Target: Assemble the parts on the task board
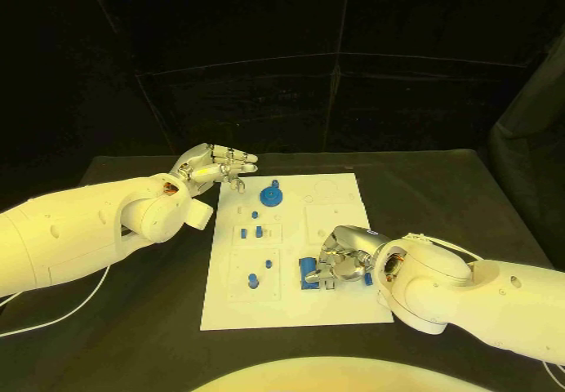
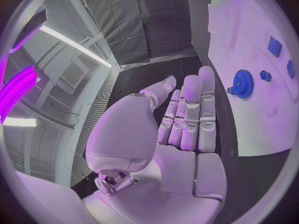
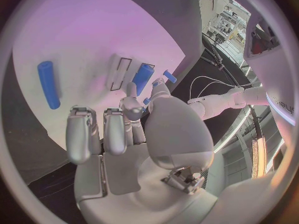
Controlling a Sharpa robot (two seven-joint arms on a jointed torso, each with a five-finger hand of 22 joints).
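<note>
Head view: black table (image 1: 447,188) around task board (image 1: 341,184).

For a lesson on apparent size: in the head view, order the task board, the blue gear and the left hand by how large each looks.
1. task board
2. left hand
3. blue gear

The hand hangs above the table, nearer the camera, so it may look larger than it is.
</note>
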